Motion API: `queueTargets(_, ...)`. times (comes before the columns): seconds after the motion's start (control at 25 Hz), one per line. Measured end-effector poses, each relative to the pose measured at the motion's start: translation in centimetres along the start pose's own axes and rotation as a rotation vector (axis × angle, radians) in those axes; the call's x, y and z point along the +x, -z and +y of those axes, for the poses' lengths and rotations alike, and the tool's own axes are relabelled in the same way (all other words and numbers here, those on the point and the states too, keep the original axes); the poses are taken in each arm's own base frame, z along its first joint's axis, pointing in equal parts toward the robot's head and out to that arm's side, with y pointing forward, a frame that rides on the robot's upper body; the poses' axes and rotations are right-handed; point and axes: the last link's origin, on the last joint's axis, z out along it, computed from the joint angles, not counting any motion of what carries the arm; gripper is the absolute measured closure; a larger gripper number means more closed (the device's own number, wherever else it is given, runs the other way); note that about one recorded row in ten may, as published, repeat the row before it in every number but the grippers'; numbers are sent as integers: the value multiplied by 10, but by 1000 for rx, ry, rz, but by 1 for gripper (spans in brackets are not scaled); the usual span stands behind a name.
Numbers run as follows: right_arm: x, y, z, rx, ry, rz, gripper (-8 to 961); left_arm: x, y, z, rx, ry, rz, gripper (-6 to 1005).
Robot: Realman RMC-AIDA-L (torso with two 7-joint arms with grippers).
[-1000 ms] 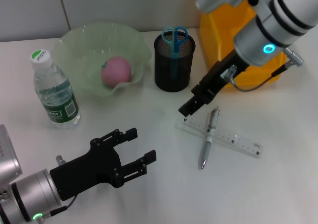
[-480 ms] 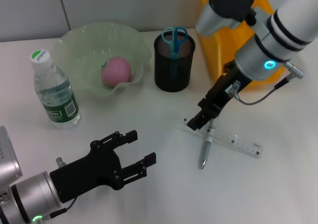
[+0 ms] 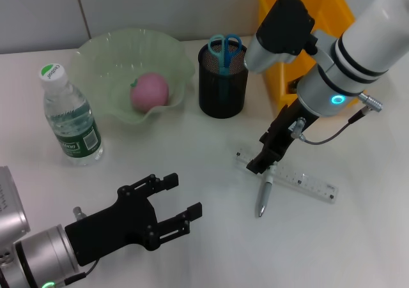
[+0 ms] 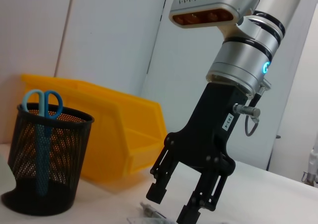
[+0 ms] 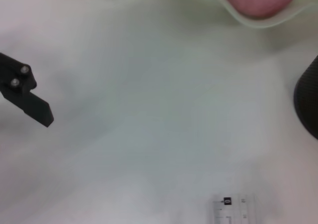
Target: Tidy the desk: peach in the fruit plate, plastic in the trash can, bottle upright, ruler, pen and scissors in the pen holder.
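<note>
1. Locate the pen point(image 3: 266, 186): it lies across the ruler point(image 3: 287, 177), long axis crossing it, below the pen holder point(image 3: 223, 78).
2. Note the right gripper point(image 3: 263, 161), fingers spread, poised directly over the pen's upper end.
3. Disregard the left gripper point(image 3: 174, 203), spread and far off.
</note>
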Motion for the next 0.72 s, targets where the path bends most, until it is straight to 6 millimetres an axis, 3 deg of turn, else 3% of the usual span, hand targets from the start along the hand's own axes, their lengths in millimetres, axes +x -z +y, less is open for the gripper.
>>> queueTargets(0.72,-6,-17,4,39,52,14,258,0,-1,1,-14,-5,-5,245)
